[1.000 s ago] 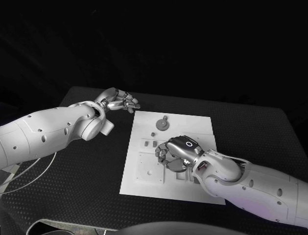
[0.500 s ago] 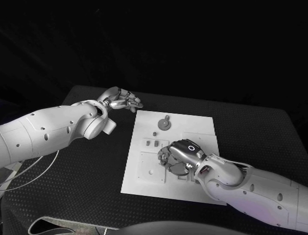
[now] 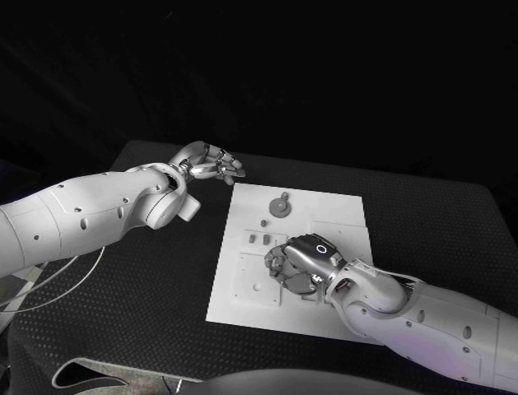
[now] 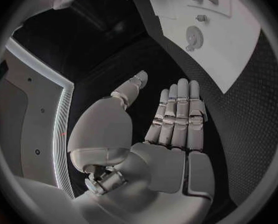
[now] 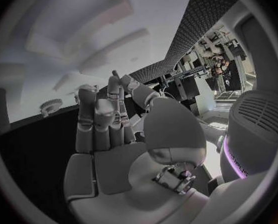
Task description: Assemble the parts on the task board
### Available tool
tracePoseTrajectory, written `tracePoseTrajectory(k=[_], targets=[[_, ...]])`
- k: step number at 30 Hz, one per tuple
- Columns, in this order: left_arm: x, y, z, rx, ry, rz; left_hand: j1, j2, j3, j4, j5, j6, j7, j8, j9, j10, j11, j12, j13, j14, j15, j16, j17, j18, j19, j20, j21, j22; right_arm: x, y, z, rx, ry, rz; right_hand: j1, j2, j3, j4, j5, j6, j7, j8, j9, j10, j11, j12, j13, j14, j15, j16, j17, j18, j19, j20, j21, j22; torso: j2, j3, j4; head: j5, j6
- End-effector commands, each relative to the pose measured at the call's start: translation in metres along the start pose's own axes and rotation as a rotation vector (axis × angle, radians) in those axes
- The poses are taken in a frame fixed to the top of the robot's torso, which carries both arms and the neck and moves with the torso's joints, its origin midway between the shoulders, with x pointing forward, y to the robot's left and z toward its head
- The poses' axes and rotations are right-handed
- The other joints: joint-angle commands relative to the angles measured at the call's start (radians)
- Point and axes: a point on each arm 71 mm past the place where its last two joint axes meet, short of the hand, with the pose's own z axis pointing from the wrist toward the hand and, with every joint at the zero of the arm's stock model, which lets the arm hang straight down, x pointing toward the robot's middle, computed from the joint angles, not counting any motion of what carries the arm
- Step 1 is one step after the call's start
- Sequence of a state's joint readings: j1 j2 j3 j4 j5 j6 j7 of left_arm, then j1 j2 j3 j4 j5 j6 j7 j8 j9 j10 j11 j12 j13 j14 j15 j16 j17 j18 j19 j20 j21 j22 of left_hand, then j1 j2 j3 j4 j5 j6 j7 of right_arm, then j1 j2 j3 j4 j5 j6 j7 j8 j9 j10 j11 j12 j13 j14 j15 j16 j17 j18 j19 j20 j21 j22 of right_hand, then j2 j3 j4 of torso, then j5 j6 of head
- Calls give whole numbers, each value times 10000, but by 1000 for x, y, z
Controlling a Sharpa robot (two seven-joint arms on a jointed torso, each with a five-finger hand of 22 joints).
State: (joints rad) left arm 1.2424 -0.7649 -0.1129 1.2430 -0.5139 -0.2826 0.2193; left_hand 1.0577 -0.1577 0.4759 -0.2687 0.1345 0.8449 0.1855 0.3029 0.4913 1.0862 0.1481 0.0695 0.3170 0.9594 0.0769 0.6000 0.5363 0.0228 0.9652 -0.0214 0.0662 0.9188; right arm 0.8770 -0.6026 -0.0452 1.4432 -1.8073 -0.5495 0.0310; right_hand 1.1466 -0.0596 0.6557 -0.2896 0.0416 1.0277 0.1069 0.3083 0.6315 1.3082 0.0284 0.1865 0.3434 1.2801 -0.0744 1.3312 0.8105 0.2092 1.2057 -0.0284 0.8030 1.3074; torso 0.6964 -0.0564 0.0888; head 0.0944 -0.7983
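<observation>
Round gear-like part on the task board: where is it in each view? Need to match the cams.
Head view: round part at the task board's far end, ahead of the right hand.
Left wrist view: same part on the board beyond the left hand's fingertips.
Right wrist view: small ridged disc, probably it.
Shared landmark: the white task board.
</observation>
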Motion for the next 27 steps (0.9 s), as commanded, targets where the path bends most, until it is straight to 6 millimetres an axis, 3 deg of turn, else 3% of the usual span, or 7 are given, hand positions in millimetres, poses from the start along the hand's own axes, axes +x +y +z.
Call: tracePoseTrajectory(k=[1,27], targets=[[1,-4,1,147,107,-94,49,68,22,-2,64,-34,-12,6,-16,3,-15,0,-13,36,13,-45,12,-67,6,10,37,-13,0,1,0,-113,-66,-48,23,-59,43,-9,63,70,21,27,18,39,0,-28,-11,4,-85,39,13,526,23,-80,21,189,-6,-2,2,62,-19],[1,-9,3,244,129,-19,57,82,20,-4,67,-10,-21,23,-13,-11,-9,-4,-19,44,13,-75,55,-68,7,9,40,-24,7,-8,3,183,269,-84,17,-47,46,-7,63,61,25,19,26,39,4,-45,-15,0,-82,35,16,526,17,-83,20,188,-5,11,-22,263,-213]])
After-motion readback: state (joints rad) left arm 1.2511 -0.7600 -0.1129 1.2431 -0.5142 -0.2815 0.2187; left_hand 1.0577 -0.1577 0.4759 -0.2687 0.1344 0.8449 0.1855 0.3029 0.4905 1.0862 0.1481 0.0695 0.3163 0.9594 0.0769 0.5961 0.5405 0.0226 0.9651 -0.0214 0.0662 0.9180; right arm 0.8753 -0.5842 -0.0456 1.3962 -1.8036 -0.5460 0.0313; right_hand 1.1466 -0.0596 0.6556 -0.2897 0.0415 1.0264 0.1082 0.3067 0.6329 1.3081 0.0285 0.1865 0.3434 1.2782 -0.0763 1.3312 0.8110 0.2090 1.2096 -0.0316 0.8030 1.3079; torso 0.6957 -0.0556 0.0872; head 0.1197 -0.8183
